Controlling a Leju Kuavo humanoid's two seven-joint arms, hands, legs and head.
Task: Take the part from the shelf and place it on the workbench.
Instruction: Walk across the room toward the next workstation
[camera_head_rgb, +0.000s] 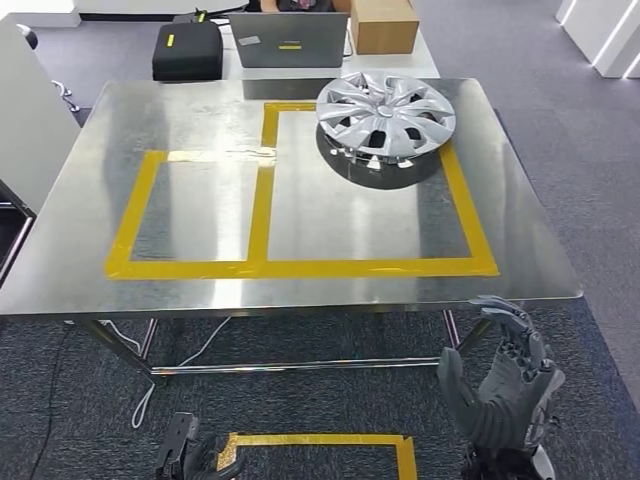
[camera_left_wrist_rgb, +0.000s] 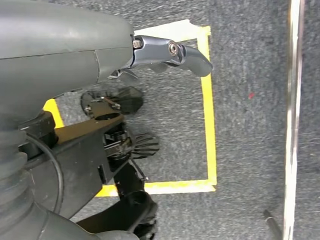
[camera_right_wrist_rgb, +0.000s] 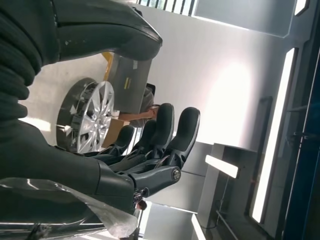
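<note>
The part, a silver wheel cover (camera_head_rgb: 385, 113), lies flat on the steel workbench (camera_head_rgb: 340, 215), at the far right corner of the larger yellow-taped rectangle. My right hand (camera_head_rgb: 502, 385) hangs below the bench's near right edge, fingers apart and holding nothing. In the right wrist view the same hand (camera_right_wrist_rgb: 151, 150) is spread, with the wheel cover (camera_right_wrist_rgb: 88, 122) lying beyond it. My left hand (camera_head_rgb: 185, 455) hangs low at the near left, over the floor. Its fingers (camera_left_wrist_rgb: 170, 50) are stretched out with nothing in them.
Behind the bench stand a black case (camera_head_rgb: 188, 50), a grey laptop (camera_head_rgb: 289, 38) and a cardboard box (camera_head_rgb: 383, 24). A yellow tape square (camera_head_rgb: 317, 440) marks the carpet at my feet. Cables (camera_head_rgb: 177, 365) trail under the bench. A white panel (camera_head_rgb: 30, 110) stands at the left.
</note>
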